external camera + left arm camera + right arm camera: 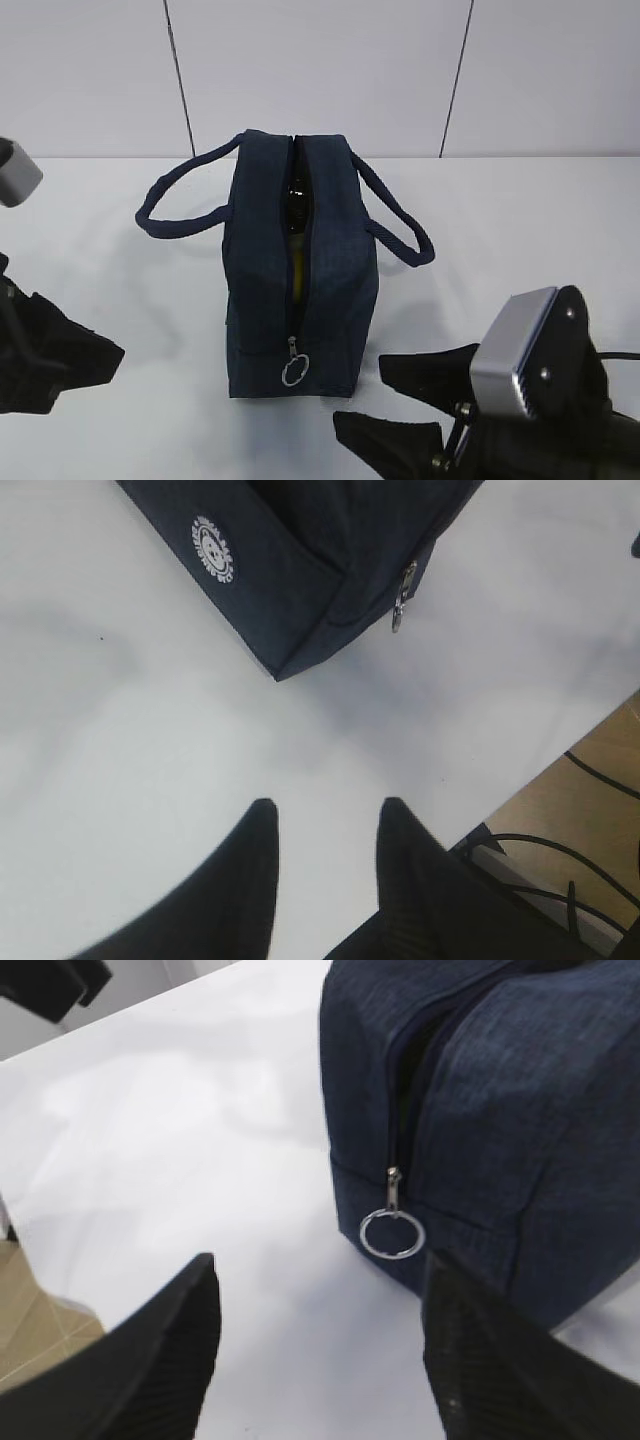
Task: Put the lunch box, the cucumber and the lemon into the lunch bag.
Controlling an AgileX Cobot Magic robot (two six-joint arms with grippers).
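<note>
The dark navy lunch bag stands mid-table with its top zipper partly undone. Through the slit show a yellow strip of the lemon and, further back, a dark glossy bit that looks like the cucumber. The lunch box is hidden. A metal ring pull hangs at the bag's near end. My right gripper is open and empty, just short of the ring. My left gripper is open over bare table, left of the bag, holding nothing.
The bag's two loop handles splay out left and right. The white table ends close to the left gripper, where cables and wooden floor show. A white panelled wall stands behind.
</note>
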